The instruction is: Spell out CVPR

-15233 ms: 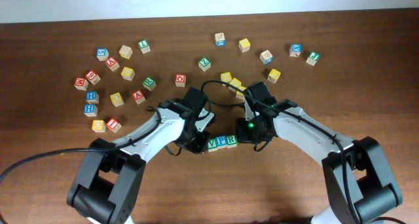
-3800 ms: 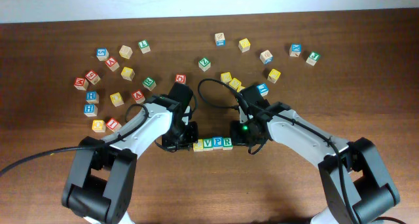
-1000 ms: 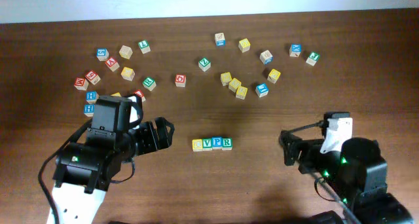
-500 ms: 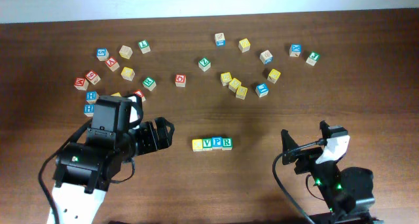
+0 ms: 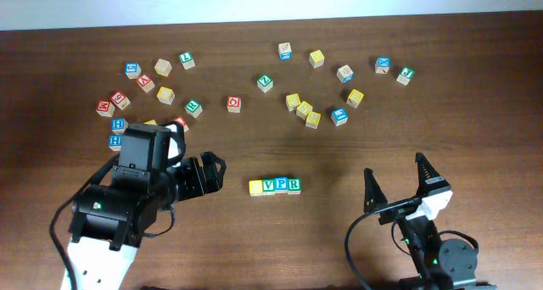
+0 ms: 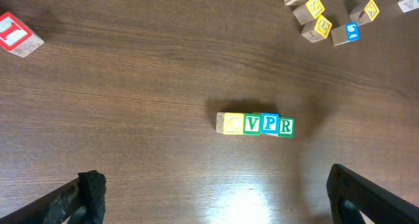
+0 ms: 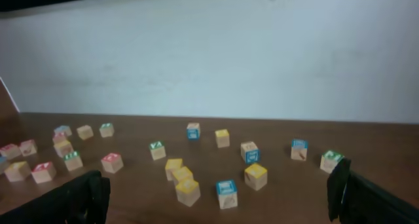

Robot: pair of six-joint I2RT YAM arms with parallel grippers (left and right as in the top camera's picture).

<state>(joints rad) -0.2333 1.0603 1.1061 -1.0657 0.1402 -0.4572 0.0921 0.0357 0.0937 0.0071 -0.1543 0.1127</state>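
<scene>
The four cubes stand in one straight row on the counter, each touching the next. In the overhead view they read C, V, P, R.

The left tool hangs to the left of the row, well apart from it, with its fingers spread wide and nothing between them. In its wrist view the row lies beyond the gap between the two fingertips.

The right tool is to the right of the row and nearer the counter's front edge, also well apart. Its fingers are spread wide and empty.

Behind the row, toward the back edge, lie the loose cubes. A tight yellow-and-blue cluster sits behind and just right of the row, and a wider scatter lies behind and far to its left.
</scene>
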